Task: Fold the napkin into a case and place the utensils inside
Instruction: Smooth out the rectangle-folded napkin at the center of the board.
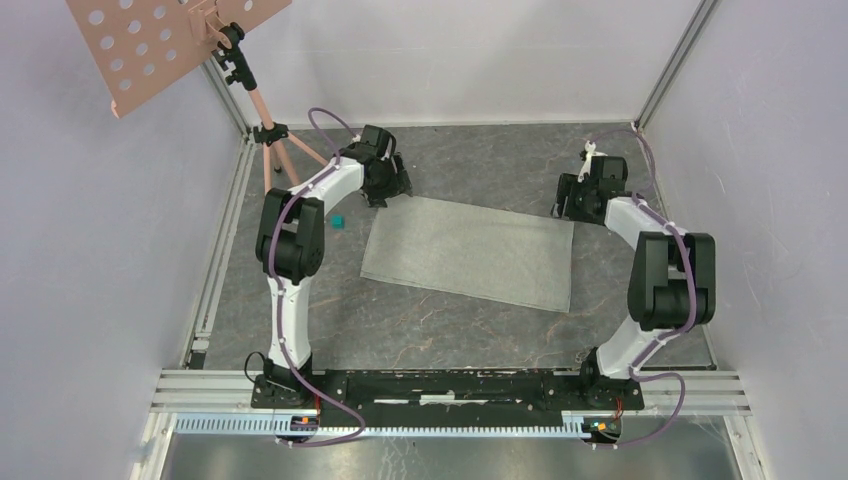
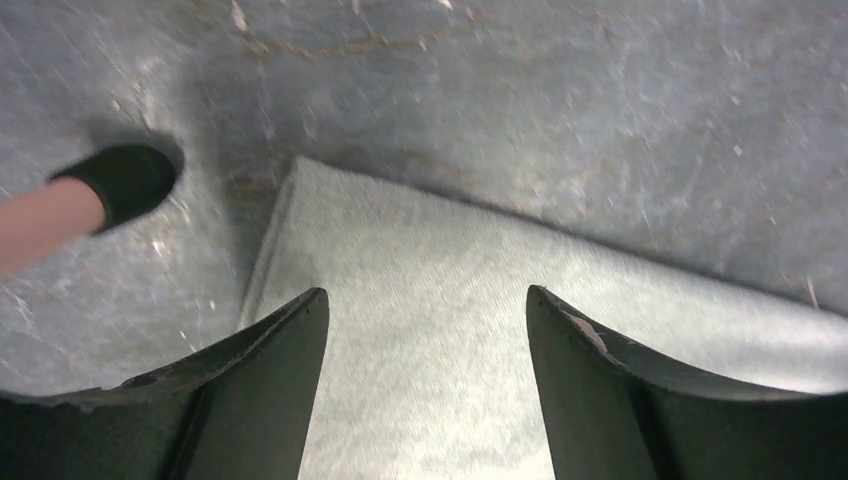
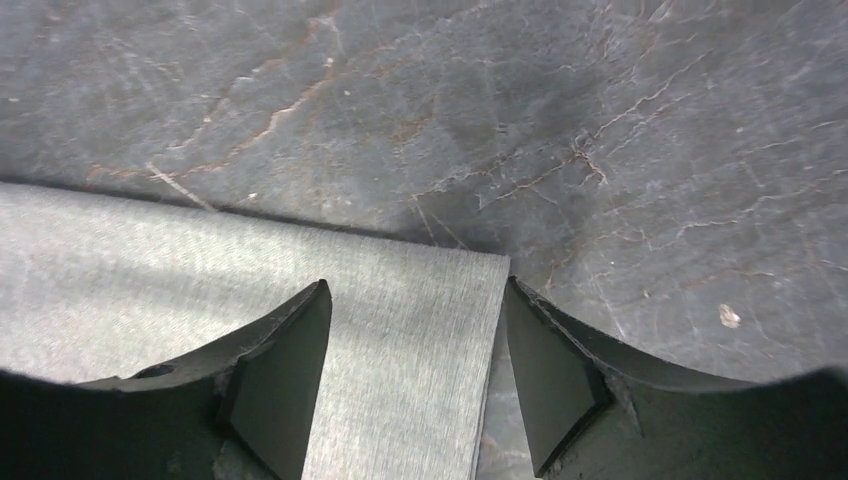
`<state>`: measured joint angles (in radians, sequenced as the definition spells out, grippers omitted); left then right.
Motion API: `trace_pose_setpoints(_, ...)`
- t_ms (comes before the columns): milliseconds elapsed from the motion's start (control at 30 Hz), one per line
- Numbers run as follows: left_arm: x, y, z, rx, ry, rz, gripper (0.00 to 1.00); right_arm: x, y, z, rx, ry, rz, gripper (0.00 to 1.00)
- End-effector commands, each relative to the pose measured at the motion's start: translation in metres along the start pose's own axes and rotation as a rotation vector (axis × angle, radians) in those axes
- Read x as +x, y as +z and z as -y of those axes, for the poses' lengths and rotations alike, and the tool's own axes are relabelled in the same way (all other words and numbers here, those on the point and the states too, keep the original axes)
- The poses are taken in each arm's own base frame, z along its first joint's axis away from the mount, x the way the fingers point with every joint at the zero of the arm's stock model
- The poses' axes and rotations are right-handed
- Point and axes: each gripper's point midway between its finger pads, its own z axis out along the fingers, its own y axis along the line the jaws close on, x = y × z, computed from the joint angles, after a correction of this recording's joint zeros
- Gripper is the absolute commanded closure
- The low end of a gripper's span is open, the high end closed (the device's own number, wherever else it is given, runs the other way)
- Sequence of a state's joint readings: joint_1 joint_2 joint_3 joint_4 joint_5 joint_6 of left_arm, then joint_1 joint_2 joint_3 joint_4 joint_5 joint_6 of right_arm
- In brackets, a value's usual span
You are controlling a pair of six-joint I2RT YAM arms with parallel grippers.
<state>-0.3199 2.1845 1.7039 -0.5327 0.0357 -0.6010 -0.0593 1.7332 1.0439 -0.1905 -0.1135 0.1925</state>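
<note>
The pale grey-green napkin lies flat on the dark table as a wide rectangle, not as a narrow case. My left gripper is open over its far left corner. In the left wrist view the napkin fills the gap of the left gripper. My right gripper is open at the far right corner. In the right wrist view the napkin's side edge runs just inside the right finger of the right gripper. Neither holds anything. The utensils are out of view.
A small teal cube sits left of the napkin, beside the left arm. A pink stand with a perforated board rises at the far left; its black-tipped foot rests near the napkin's corner. Grey walls close in both sides.
</note>
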Motion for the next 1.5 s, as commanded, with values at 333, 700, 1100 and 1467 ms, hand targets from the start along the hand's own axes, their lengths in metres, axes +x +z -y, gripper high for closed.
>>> trace_pose_setpoints(333,0.099,-0.093,0.005,0.243,-0.027,-0.177,0.11,0.074,-0.073,-0.08,-0.336,-0.049,-0.029,0.28)
trace_pose_setpoints(700,0.163,-0.082,-0.052,0.101,-0.08,-0.229,0.1,0.125,-0.065,-0.046,-0.196,-0.077,-0.131,0.28)
trace_pose_setpoints(1100,0.176,-0.156,-0.041,0.223,0.009,-0.212,0.07,0.097,-0.099,-0.022,-0.032,-0.131,-0.074,0.23)
trace_pose_setpoints(1467,0.125,-0.148,0.016,0.359,0.003,-0.184,0.05,0.079,-0.083,-0.024,-0.002,-0.149,-0.165,0.3)
